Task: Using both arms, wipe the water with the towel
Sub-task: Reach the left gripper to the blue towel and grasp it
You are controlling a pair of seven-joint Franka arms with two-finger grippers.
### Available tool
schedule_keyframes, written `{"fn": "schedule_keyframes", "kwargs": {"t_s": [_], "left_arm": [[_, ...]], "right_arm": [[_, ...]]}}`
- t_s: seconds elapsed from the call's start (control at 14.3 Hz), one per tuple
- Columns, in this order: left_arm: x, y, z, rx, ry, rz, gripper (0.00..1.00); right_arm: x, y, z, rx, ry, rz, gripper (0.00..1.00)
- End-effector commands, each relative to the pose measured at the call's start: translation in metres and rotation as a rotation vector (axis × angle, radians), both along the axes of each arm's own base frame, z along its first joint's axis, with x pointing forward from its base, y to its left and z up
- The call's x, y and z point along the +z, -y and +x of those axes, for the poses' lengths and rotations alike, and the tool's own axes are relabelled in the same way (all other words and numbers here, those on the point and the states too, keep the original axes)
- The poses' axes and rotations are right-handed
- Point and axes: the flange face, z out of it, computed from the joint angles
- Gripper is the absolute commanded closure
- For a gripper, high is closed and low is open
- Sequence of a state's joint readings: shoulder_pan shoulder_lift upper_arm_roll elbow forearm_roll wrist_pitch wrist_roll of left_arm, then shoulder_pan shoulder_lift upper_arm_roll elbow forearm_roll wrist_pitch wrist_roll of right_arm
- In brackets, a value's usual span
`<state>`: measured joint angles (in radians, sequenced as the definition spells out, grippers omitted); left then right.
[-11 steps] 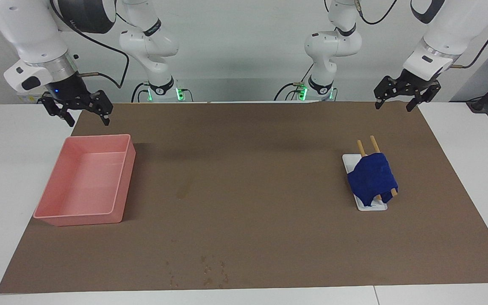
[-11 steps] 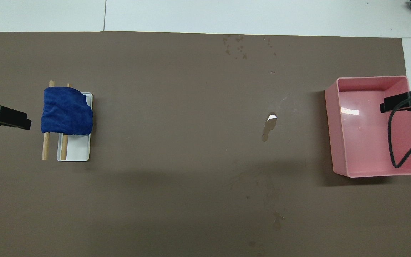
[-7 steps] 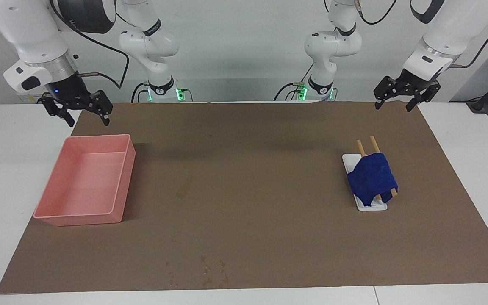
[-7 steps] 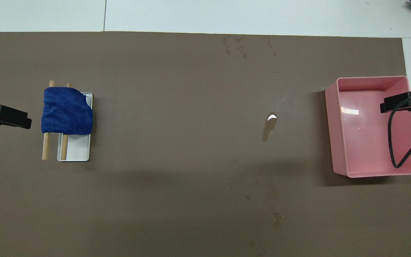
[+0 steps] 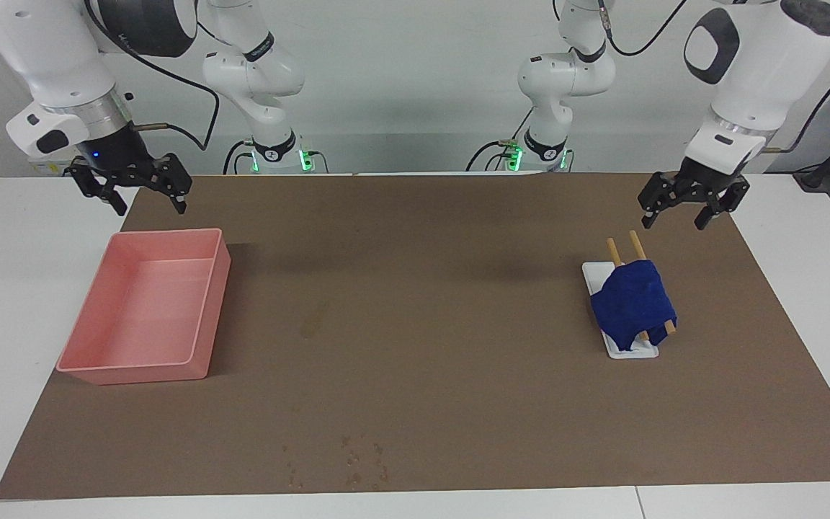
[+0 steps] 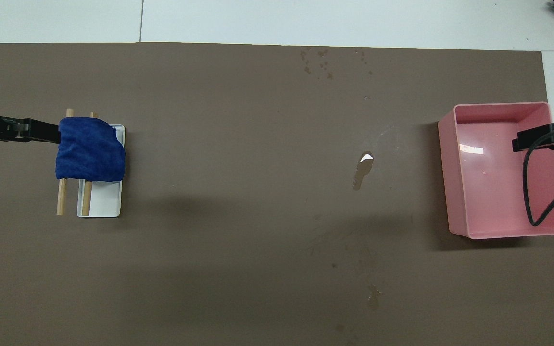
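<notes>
The blue towel [image 5: 633,303] is draped over two wooden rods [image 5: 613,249] on a small white tray [image 5: 635,352], toward the left arm's end of the mat; it also shows in the overhead view [image 6: 90,156]. The water [image 5: 312,324] is a narrow smudge on the mat beside the pink tray [image 5: 134,373], with a bright glint in the overhead view [image 6: 362,173]. My left gripper [image 5: 674,214] hangs open in the air over the mat, just at the towel's edge in the overhead view [image 6: 48,133], touching nothing. My right gripper [image 5: 150,202] is open, over the pink tray's outer side, and waits.
The brown mat [image 5: 458,375] covers most of the white table. The pink tray [image 6: 445,178] holds nothing. A cluster of small dark specks [image 5: 357,461] lies at the mat's edge farthest from the robots. The right arm's black cable [image 6: 529,192] hangs over the tray.
My left gripper has come down and moved out over the mat toward the towel. The right arm, the towel and the water have not moved.
</notes>
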<state>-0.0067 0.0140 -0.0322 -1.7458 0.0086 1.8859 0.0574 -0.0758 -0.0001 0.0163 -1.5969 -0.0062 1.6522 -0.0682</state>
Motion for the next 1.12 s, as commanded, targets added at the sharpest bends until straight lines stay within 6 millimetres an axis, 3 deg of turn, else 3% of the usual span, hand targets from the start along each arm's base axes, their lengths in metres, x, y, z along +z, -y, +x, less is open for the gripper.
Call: {"fn": "schedule_keyframes", "kwargs": {"t_s": [0.0, 0.21, 0.35, 0.7, 1.05], "left_arm": [[-0.057, -0.006, 0.017, 0.036, 0.020, 0.033, 0.00], [-0.103, -0.006, 0.018, 0.043, 0.065, 0.049, 0.01], [-0.122, -0.007, 0.011, 0.014, 0.066, 0.095, 0.03], [-0.133, -0.007, 0.011, 0.025, 0.079, 0.098, 0.16], [-0.135, -0.008, 0.010, 0.025, 0.075, 0.099, 0.46]], "right_arm": [[0.002, 0.002, -0.003, 0.011, 0.003, -0.004, 0.00], [0.002, 0.002, -0.003, 0.013, 0.002, -0.004, 0.00], [0.002, 0.002, -0.003, 0.013, 0.002, -0.004, 0.00], [0.002, 0.002, -0.003, 0.013, 0.002, -0.004, 0.00], [0.002, 0.002, -0.003, 0.013, 0.002, -0.004, 0.00]]}}
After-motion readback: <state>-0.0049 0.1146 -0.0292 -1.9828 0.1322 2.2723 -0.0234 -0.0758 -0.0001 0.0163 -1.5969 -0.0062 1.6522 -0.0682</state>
